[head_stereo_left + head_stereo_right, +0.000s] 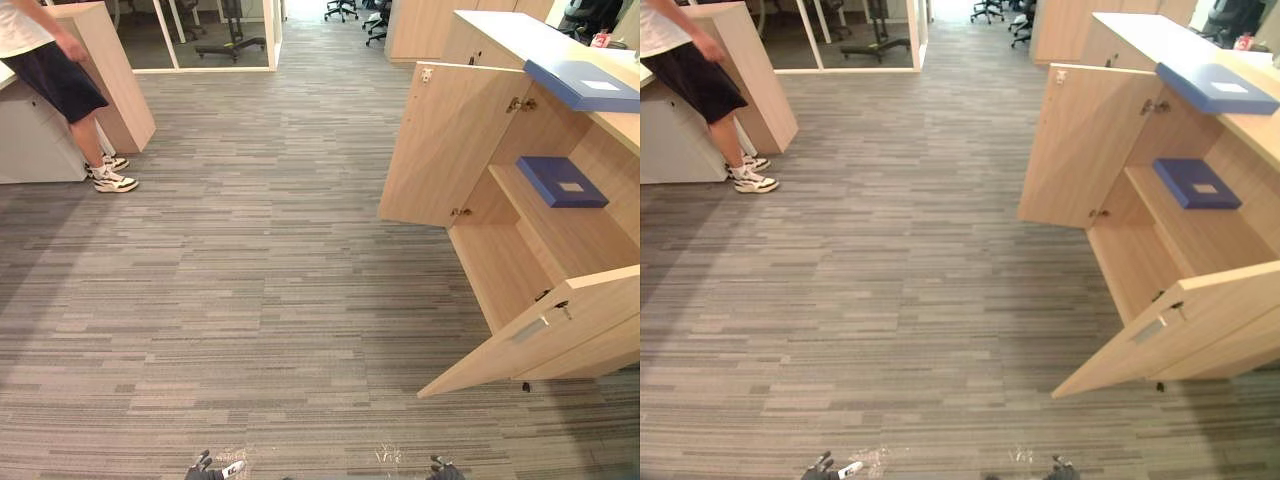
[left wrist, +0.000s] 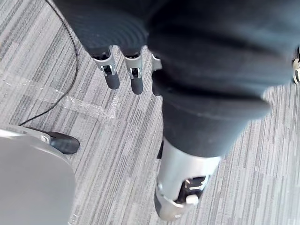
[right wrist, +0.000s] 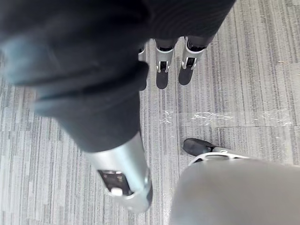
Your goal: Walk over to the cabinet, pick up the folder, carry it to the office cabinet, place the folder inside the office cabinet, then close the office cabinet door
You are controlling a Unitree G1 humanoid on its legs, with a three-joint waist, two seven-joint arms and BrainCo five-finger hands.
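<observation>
While the left hand (image 2: pixel 135 77) and the right hand (image 3: pixel 164 70) hang over the striped carpet (image 1: pixel 250 300) with fingers straight and nothing in them, one blue folder (image 1: pixel 582 84) lies flat on the worktop (image 1: pixel 500 35) of the office cabinet (image 1: pixel 500 270). It sits at the worktop's front edge, above the open compartment. A second blue folder (image 1: pixel 562 181) lies on the shelf (image 1: pixel 580 235) inside, toward the shelf's far end. The far door (image 1: pixel 450 145) and the near door (image 1: pixel 540 335) both stand swung wide. A person (image 1: pixel 50 70) stands by a pale counter (image 1: pixel 110 70), well apart from the office cabinet.
</observation>
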